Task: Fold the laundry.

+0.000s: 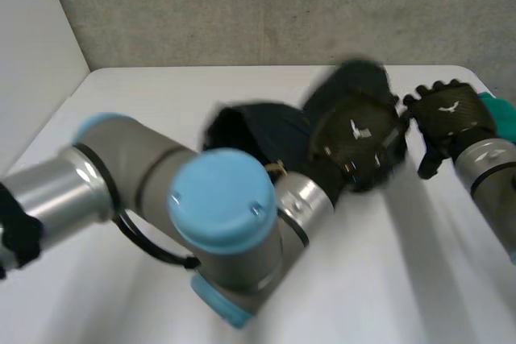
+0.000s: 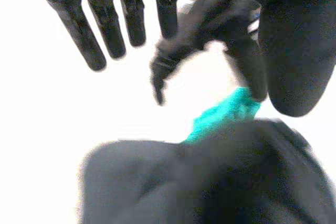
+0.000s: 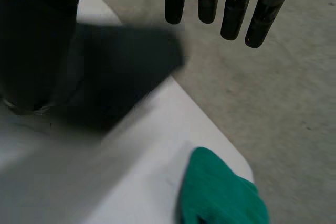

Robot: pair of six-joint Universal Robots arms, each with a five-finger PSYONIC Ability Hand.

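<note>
I saw the dark cloth [image 1: 254, 128] moving in the air over the middle of the table [image 1: 153, 98], not folded yet. My left hand [image 1: 359, 138] hung over one end of it. In the left wrist view its fingers [image 2: 94, 30] were straight and spread apart, with nothing in them, and the cloth was under the palm. I could not tell if the palm touched the cloth. My right hand [image 1: 447, 114] was just beside the left one. Its fingers [image 3: 231, 9] were straight too and held nothing. A green cloth [image 1: 501, 114] sat near that hand, right at the corner of the table, close to the edge. I had three worries. The two hands were very near each other, so a quick move could make them bump. A swing of the right hand could push the green cloth off the corner and onto the floor, where I could not reach it. And the dark cloth was bunched up, so a grab at the middle would likely catch a lump, not an edge, and the fold would come out messy.
</note>
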